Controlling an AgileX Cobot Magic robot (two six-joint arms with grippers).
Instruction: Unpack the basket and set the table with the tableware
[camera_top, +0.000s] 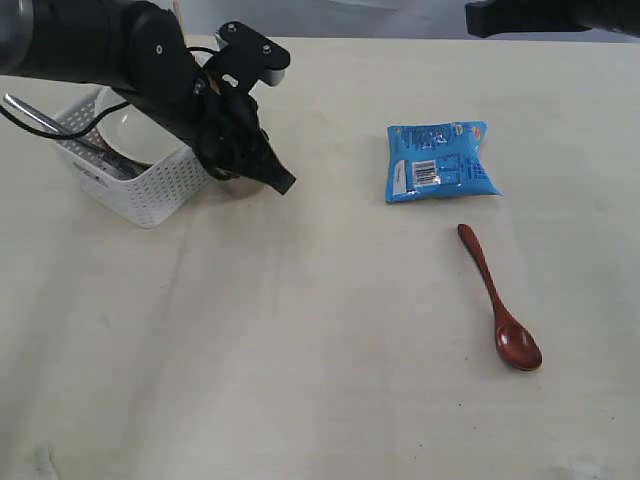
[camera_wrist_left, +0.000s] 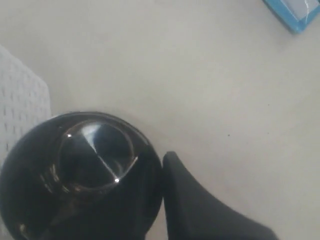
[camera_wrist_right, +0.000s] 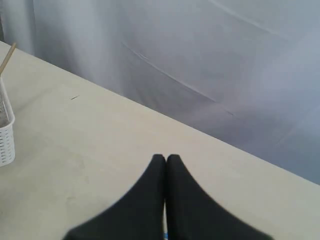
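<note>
The white basket (camera_top: 150, 185) stands at the table's (camera_top: 300, 350) far left, with steel cutlery handles (camera_top: 30, 115) sticking out of it. My left gripper (camera_top: 255, 175) is just right of the basket, slightly open at the shiny steel cup (camera_wrist_left: 85, 170). One finger (camera_wrist_left: 200, 210) is at the cup's outer wall and the other is hidden. Only a sliver of the cup (camera_top: 232, 182) shows under the arm in the exterior view. The reddish-brown spoon (camera_top: 500, 300) lies on the table at the right. My right gripper (camera_wrist_right: 166, 159) is shut and empty, high over the table's far edge.
A blue snack packet (camera_top: 440, 160) lies right of centre, beyond the spoon. The basket's lattice wall (camera_wrist_left: 20, 110) is close beside the cup. A wooden chopstick (camera_wrist_right: 7, 57) pokes out above the basket's corner (camera_wrist_right: 5, 135). A grey curtain hangs behind the table.
</note>
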